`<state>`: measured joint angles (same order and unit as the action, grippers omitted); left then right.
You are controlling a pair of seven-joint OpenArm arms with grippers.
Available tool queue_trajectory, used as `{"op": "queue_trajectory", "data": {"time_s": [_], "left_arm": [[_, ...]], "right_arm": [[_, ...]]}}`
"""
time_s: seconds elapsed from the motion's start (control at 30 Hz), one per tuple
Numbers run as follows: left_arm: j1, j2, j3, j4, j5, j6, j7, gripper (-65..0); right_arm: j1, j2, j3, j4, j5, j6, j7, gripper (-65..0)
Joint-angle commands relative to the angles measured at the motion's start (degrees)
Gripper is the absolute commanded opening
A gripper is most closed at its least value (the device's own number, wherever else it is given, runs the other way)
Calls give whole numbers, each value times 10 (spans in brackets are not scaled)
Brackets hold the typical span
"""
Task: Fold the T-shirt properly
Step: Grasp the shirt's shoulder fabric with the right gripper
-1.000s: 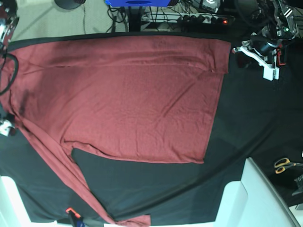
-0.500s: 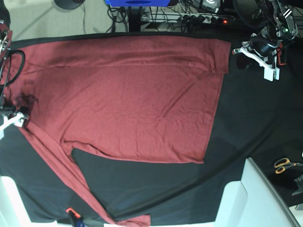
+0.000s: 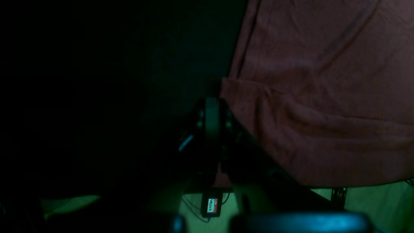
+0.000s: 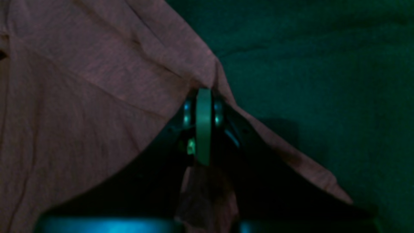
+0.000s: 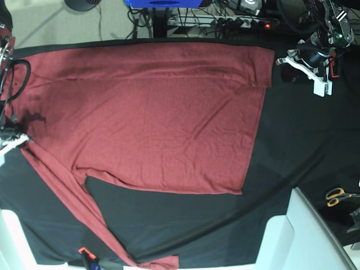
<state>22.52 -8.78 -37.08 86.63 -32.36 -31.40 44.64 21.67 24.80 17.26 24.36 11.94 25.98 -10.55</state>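
The brick-red T-shirt [image 5: 152, 118] lies spread on the black cloth [image 5: 304, 140], with one long sleeve [image 5: 73, 202] trailing to the front edge. My right gripper [image 5: 10, 135] is at the shirt's left edge. In the right wrist view it [image 4: 203, 94] is shut on the shirt [image 4: 81, 97], which tents over the fingers. My left gripper [image 5: 284, 63] is at the shirt's far right corner. In the left wrist view it [image 3: 212, 103] is shut right at that corner [image 3: 233, 90], with a reddish scrap showing between the finger bases.
Scissors [image 5: 337, 196] lie at the right edge. A white bin [image 5: 304, 236] stands at the front right. An orange-tipped tool [image 5: 85, 254] sits at the front left. A power strip [image 5: 242, 22] and cables lie beyond the far edge. A black cable [image 5: 14, 79] loops at the left.
My right gripper has moved down and inward at the shirt's left edge, and the cloth there has shifted with it. The left gripper has hardly moved.
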Motion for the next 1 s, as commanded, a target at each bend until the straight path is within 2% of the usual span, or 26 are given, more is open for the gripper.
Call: {"op": "queue_trajectory", "data": {"time_s": [0.0, 0.13, 0.2, 0.33, 0.47, 0.73, 0.97], "left_arm": [[0, -7, -3, 7, -7, -1, -6, -650], [0, -7, -3, 7, -7, -1, -6, -650], [0, -7, -3, 7, -7, -1, -6, -650], [0, -7, -2, 7, -7, -1, -6, -650], [0, -7, 0, 7, -7, -1, -6, -650], [0, -7, 1, 7, -7, -1, -6, -650], [0, -7, 1, 7, -7, -1, -6, -650]], "right_arm": [[5, 15, 4, 11, 6, 4, 8, -648], [-26, 15, 5, 60, 7, 4, 1, -650], [-40, 15, 13, 88, 8, 4, -21, -650], [-72, 12, 77, 153, 8, 4, -56, -650], [-76, 12, 79, 183, 7, 5, -91, -650], [-117, 6, 81, 238, 7, 4, -102, -650], [-134, 1, 133, 239, 6, 6, -126, -650]]}}
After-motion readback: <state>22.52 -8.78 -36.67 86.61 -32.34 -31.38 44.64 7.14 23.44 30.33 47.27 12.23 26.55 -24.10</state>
